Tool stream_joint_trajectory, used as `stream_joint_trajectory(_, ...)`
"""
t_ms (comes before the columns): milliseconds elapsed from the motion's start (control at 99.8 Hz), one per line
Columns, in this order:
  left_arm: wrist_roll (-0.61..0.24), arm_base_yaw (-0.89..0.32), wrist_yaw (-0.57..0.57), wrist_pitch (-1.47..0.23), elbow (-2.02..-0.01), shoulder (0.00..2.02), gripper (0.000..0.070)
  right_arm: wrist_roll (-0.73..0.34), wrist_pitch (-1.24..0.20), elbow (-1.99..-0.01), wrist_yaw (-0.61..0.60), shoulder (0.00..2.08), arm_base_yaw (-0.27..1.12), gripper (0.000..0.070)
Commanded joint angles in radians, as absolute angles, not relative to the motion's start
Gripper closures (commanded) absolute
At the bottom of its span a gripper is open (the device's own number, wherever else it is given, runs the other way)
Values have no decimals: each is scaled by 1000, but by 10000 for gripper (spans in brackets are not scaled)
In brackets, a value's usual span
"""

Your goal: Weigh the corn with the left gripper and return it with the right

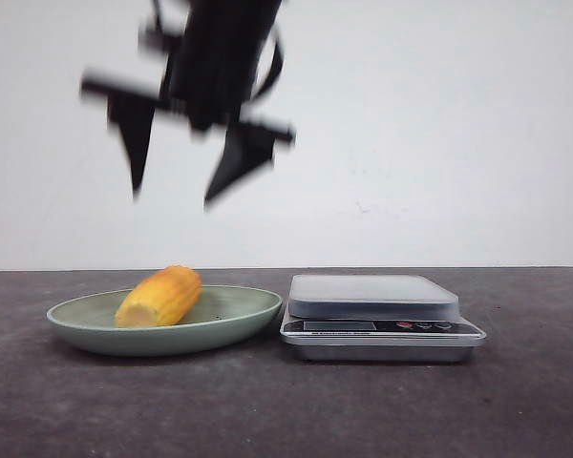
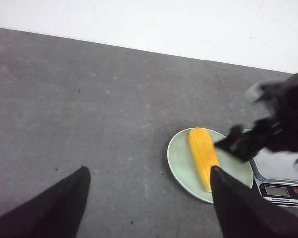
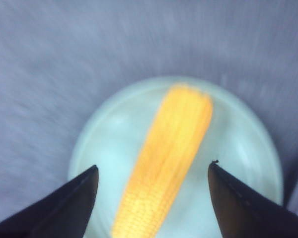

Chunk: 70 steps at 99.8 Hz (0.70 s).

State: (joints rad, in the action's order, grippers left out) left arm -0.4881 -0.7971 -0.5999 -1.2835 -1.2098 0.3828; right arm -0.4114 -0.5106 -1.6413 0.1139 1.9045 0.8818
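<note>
Since the corn is lying in the green plate at the lower left of the front view, and the scale beside it is carrying nothing, the return step is judged to be closing (the cob's placement suggests delivery, not pickup).

The right gripper is hanging in the upper left of the front view, well above the plate, blurred, its claw spread wide and gripping nothing. In its own wrist view the cob is showing between the two fingers, apart from both.

The left gripper is sitting well back from the plate, which is showing at the lower right of its view, claw likewise spread and empty.

The next move is calling only for the right arm to lift clear without disturbing the cob; no regrasp appears necessary.
</note>
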Motion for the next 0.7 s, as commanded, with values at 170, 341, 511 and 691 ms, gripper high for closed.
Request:
stream_joint_trajectory(170,-518,-805,-615,-1316,-1221,384,236,-255,-519,-1669,186,1645,891,257)
stream_joint_trajectory(341,-517,-805,-638,-1290,-1221,384,236,-175,-612,-1669,200,1432,880,258)
stream_joint_trajectory(511,-517,-805,-638,-1283,-1221,384,236,-84,-714,-1669,296,1206,871,257)
stream_joint_trajectory(691,-514,-805,-638,-1287,-1221,384,236,-56,-843,-1668,403,955,872,258)
